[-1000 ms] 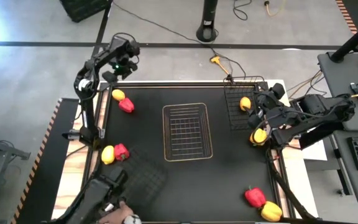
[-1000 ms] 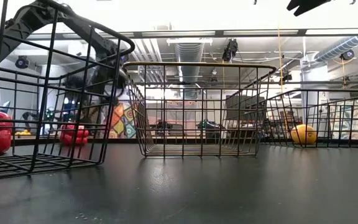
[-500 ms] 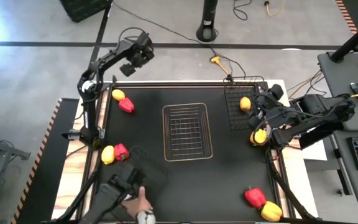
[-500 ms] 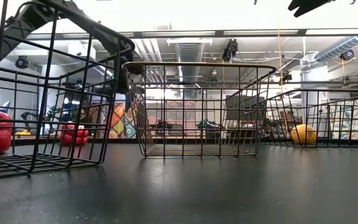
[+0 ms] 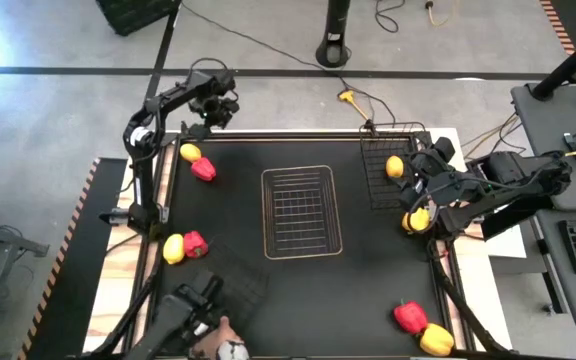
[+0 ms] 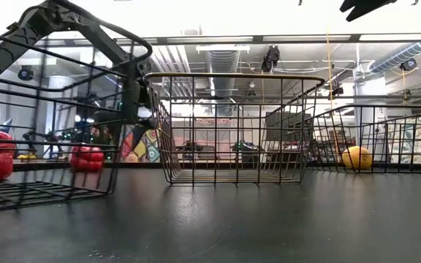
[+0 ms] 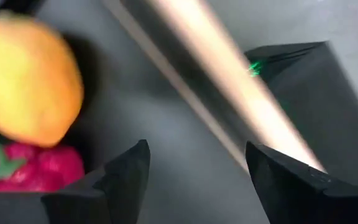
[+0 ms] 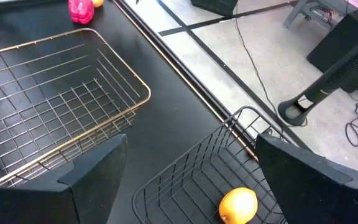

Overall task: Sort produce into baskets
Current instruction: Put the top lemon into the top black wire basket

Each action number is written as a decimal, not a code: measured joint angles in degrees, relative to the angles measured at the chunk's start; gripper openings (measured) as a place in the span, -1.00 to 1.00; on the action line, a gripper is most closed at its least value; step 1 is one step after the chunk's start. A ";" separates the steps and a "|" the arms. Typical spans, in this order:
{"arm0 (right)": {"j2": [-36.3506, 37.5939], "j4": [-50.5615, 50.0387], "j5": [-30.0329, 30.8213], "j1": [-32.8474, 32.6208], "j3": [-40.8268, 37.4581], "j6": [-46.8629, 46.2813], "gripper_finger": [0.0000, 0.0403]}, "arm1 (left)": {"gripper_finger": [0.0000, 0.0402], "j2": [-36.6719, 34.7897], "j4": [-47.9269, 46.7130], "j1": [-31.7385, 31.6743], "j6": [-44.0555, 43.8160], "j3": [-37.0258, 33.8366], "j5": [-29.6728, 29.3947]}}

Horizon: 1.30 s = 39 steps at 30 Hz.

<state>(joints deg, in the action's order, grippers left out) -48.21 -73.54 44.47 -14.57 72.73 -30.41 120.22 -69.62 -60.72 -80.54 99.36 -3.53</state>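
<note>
Left gripper (image 5: 218,103) is hovering with fingers apart and empty past the table's far-left corner, above a lemon (image 5: 190,152) and red pepper (image 5: 203,170), probably lining up a pick. Right gripper (image 5: 415,185), fingers spread and empty, is waiting over the far-right black basket (image 5: 380,190), which is holding one lemon (image 5: 395,166); a yellow pepper is lying just beside it. The pale basket (image 5: 301,211) is sitting at centre, the second black basket (image 5: 230,285) near-left, where a person's hand (image 5: 220,342) is reaching in. Other peppers are lying left (image 5: 195,243) and near-right (image 5: 409,316).
</note>
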 joint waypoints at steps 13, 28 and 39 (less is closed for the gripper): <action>0.04 -4.43 -1.43 -0.01 0.00 -4.05 0.71 | 0.24 -4.20 -9.38 -0.66 -0.01 -2.77 -5.11; 0.07 -4.41 0.58 0.00 -0.04 -0.73 0.71 | 0.24 -2.28 2.38 -0.54 7.21 -2.83 -9.05; -0.26 -3.97 0.27 2.25 -0.11 0.91 0.71 | 0.24 -1.22 -10.61 -0.74 -5.17 -3.18 -10.64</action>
<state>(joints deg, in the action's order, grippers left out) -48.47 -77.51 44.74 -12.32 72.62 -29.51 119.01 -80.24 -61.45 -85.70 96.19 -14.17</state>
